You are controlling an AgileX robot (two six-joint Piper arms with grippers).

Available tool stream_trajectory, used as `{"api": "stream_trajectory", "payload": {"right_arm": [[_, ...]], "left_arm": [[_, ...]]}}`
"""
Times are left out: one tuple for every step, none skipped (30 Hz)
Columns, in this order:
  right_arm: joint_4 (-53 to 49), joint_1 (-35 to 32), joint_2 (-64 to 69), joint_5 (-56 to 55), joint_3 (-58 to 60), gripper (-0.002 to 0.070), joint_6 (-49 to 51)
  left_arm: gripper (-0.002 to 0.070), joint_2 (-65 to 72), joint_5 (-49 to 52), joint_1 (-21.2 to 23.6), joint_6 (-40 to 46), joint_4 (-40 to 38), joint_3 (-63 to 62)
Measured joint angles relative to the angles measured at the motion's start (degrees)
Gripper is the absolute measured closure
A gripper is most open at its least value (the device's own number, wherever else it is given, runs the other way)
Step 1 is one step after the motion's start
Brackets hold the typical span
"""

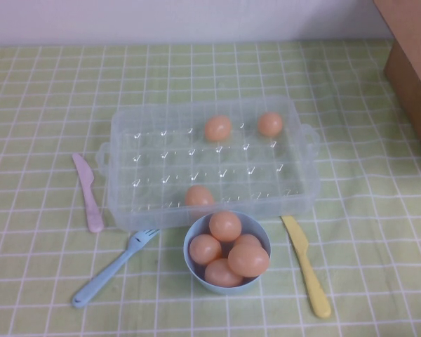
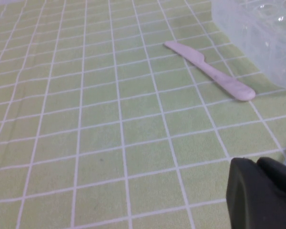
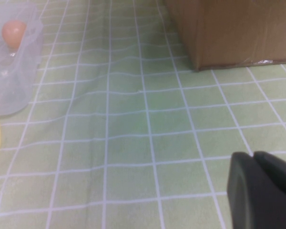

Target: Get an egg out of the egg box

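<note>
The clear plastic egg box (image 1: pixel 210 165) lies mid-table with three orange-tan eggs in it: two at the far side (image 1: pixel 217 128) (image 1: pixel 270 123) and one at the near edge (image 1: pixel 198 196). A light-blue bowl (image 1: pixel 261 229) in front of it holds several eggs. Neither gripper shows in the high view. My left gripper (image 2: pixel 256 161) is shut and empty, low over the cloth, left of the box (image 2: pixel 257 33). My right gripper (image 3: pixel 253 155) is shut and empty, right of the box (image 3: pixel 9 71), where one egg (image 3: pixel 13 32) shows.
A pink knife (image 1: pixel 88 191) (image 2: pixel 209 70) lies left of the box, a blue fork (image 1: pixel 112 268) left of the bowl, and a yellow knife (image 1: pixel 306 265) right of the bowl. A cardboard box (image 1: pixel 414 63) (image 3: pixel 229 28) stands at the far right.
</note>
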Motion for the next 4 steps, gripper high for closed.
{"api": "stream_trajectory", "payload": {"right_arm": [[0.00, 0.00, 0.00, 0.00, 0.00, 0.0694, 0.00], [0.00, 0.00, 0.00, 0.00, 0.00, 0.0694, 0.00], [0.00, 0.00, 0.00, 0.00, 0.00, 0.0694, 0.00], [0.00, 0.00, 0.00, 0.00, 0.00, 0.0694, 0.00]], "left_arm": [[0.0678, 0.00, 0.00, 0.00, 0.00, 0.00, 0.00], [0.0678, 0.00, 0.00, 0.00, 0.00, 0.00, 0.00], [0.0678, 0.00, 0.00, 0.00, 0.00, 0.00, 0.00], [0.0678, 0.00, 0.00, 0.00, 0.00, 0.00, 0.00]]}}
